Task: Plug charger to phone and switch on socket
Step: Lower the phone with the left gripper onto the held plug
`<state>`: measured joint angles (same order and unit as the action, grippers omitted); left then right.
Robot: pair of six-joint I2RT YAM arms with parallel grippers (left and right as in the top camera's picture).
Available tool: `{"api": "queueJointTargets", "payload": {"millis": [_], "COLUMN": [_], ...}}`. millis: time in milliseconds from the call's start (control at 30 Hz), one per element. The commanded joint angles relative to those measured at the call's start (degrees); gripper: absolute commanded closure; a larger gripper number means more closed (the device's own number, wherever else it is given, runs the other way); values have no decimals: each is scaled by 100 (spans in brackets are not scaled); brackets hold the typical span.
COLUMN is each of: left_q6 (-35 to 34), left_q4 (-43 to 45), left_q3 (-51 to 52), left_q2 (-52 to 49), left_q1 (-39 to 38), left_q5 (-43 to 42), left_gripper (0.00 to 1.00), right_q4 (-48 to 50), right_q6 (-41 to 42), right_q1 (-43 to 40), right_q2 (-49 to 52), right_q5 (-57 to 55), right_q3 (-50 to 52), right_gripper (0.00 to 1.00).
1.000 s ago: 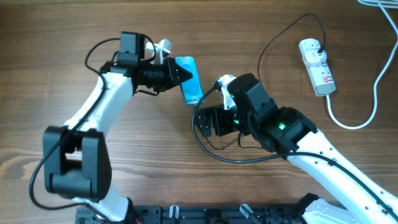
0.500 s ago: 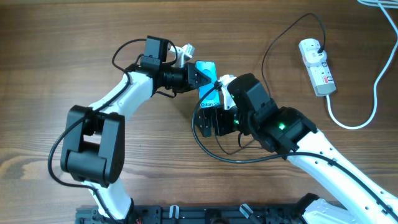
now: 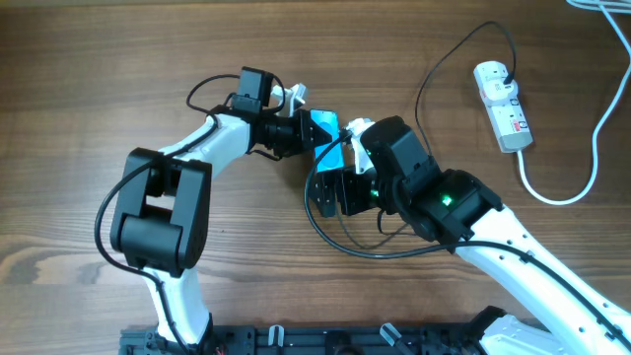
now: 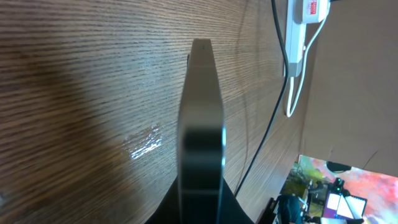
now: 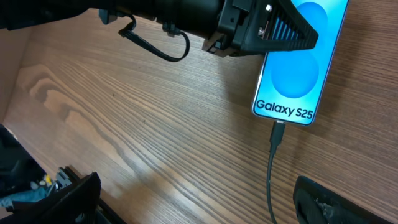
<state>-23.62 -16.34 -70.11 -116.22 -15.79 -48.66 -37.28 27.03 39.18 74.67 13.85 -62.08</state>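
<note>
A small rectangular smartphone with a bright teal screen (image 5: pixel 297 65) sits near the middle of the brown wooden counter (image 3: pixel 99 79), pinched in the closed left hand (image 3: pixel 311 133). A thin black charger cable (image 5: pixel 271 174) ends in a small plug tip that meets the phone's bottom edge. It looks seated in the port, so plugging in seems done or nearly so. The right hand (image 3: pixel 327 193) hovers just below the phone, spread wide and holding nothing. The white elongated power strip with small red marks (image 3: pixel 503 104) lies well apart at the counter's far right, with no hand near it. Its switch is too small to read, so switching on appears to be left.

Only the right wrist view shows the plug tip at the port and the dark "Galaxy S25" lettering. The left wrist view shows the phone edge-on. Only the overhead view shows the whole layout, including the black cable looping back to the strip.
</note>
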Motion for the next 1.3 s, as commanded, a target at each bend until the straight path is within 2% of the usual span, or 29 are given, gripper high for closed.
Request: {"api": "queueJointTargets", "payload": {"millis": [0,1267], "left_q6": [72,70], "left_q4": [22,-20], "left_q3": [15,15], "left_q2": [-144,-575], "left_q1": [-127,-234], "left_q5": [17,385], "left_gripper": [96,94], "right_q4": [-4,-9], "right_q6": [63,55], "right_q1": [-24,-24], "right_q2": [2,2], "right_q5": [-85,-85], "right_q3": [-166,-166], "right_gripper": [0,1]}}
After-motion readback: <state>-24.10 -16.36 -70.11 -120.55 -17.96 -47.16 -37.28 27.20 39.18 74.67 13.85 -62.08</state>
